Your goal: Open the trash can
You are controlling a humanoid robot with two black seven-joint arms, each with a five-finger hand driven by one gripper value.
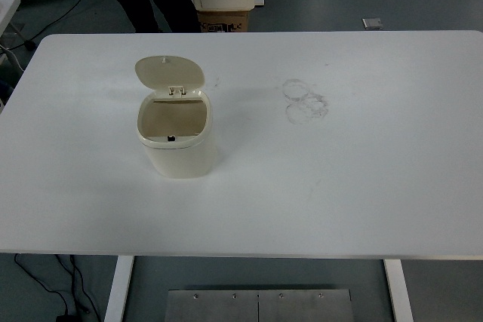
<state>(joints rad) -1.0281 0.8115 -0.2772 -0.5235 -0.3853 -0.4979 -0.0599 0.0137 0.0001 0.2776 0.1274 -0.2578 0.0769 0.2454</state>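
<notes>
White counter [362, 186] carries the trash can [176, 145] left of centre, lid [170, 72] already raised; no robot hand is visible, so its state is unknown, and any jolt could drop the lid.

A small cream trash can [176, 145] stands upright, its hinged lid [170, 72] flipped open.
</notes>
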